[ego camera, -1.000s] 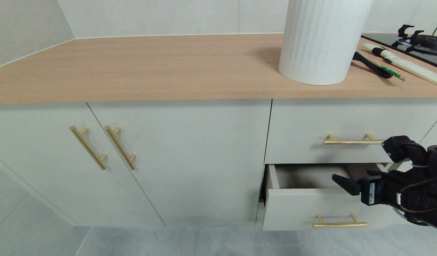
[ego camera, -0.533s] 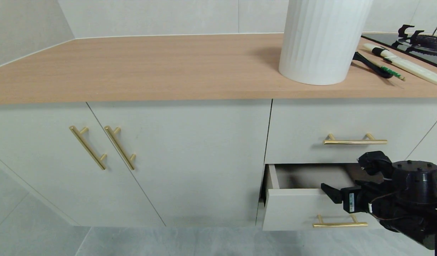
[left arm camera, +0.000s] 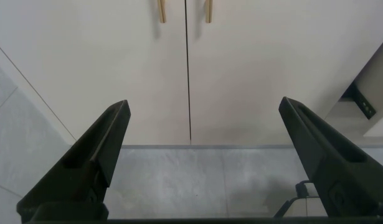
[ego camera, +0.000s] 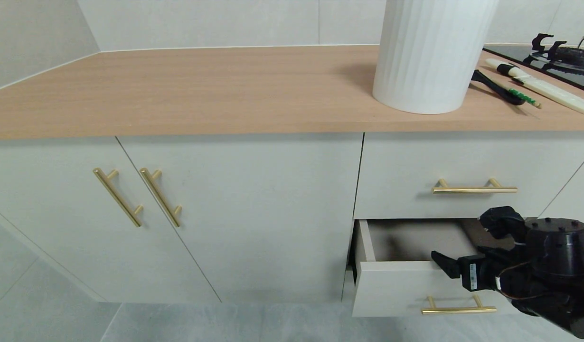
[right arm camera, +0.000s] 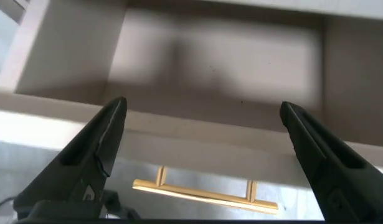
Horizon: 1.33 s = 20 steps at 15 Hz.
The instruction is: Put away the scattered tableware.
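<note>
On the wooden counter [ego camera: 202, 90], at the right, lie a black spoon [ego camera: 498, 88], a thin green-handled utensil [ego camera: 524, 97] and a white knife with a black band [ego camera: 543, 88]. Below them the lower drawer [ego camera: 396, 289] stands partly pulled out and looks empty inside [right arm camera: 222, 62]. My right gripper [ego camera: 460, 239] is open at the top edge of the drawer front, one finger over the opening. The drawer's gold handle [right arm camera: 203, 194] shows beneath the right gripper [right arm camera: 202, 106]. My left gripper [left arm camera: 203, 104] is open and holds nothing, low in front of the cabinet doors [left arm camera: 188, 68].
A tall white ribbed container [ego camera: 427, 52] stands on the counter left of the utensils. A black gas hob [ego camera: 562, 57] sits at the far right. The upper drawer [ego camera: 472, 173] is closed. Two cabinet doors with gold handles [ego camera: 135, 197] fill the left; grey floor tiles [ego camera: 225, 323] lie below.
My right gripper came down a little at the lower drawer's front edge. The lower drawer has slid a little farther out.
</note>
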### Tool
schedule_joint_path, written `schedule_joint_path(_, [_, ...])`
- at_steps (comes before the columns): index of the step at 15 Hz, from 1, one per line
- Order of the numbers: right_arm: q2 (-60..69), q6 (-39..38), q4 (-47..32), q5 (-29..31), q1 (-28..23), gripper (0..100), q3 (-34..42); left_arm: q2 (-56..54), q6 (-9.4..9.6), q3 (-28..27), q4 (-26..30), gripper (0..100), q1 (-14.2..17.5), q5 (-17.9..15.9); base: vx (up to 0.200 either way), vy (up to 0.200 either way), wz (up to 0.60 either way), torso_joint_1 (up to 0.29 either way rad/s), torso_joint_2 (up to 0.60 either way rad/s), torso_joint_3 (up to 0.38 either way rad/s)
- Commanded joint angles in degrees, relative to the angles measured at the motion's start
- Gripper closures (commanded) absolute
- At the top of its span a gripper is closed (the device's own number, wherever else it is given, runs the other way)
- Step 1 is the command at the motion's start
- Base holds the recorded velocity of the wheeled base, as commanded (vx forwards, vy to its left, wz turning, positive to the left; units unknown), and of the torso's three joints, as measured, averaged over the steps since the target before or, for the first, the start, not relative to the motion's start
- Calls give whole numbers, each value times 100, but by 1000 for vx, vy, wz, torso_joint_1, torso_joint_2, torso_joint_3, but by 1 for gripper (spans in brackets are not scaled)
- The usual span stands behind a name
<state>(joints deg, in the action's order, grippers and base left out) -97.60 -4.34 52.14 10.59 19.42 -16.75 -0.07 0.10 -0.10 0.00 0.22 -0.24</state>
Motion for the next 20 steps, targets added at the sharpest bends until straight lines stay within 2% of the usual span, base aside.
schedule_joint_path(1, [320,12,-547,-31,9,0,-74,7,-1,1,0,0,4,-2,0,0,0,0,0,0])
schedule_joint_path(6, [848,21,-1804,-75,9,0,-346,7,-1,1,0,0,4,-2,0,0,0,0,0,0])
schedule_joint_path(9, [1313,47,-3315,-470,0,0,-733,7,-1,1,0,0,4,-2,0,0,0,0,0,0])
schedule_joint_path(10, [1621,56,-4212,-690,9,0,-971,7,-1,1,0,0,4,-2,0,0,0,0,0,0])
schedule_joint_path(13, [2148,829,-5952,-901,9,0,-1252,7,-1,1,0,0,4,-2,0,0,0,0,0,0])
schedule_joint_path(14, [2228,1005,-6277,-910,9,0,-1296,7,-1,1,0,0,4,-2,0,0,0,0,0,0])
schedule_joint_path(17, [2272,1146,-6444,-901,27,0,-1331,7,-1,1,0,0,4,-2,0,0,0,0,0,0])
schedule_joint_path(20, [2342,909,-6409,-901,18,0,-1603,7,-1,1,0,0,4,-2,0,0,0,0,0,0])
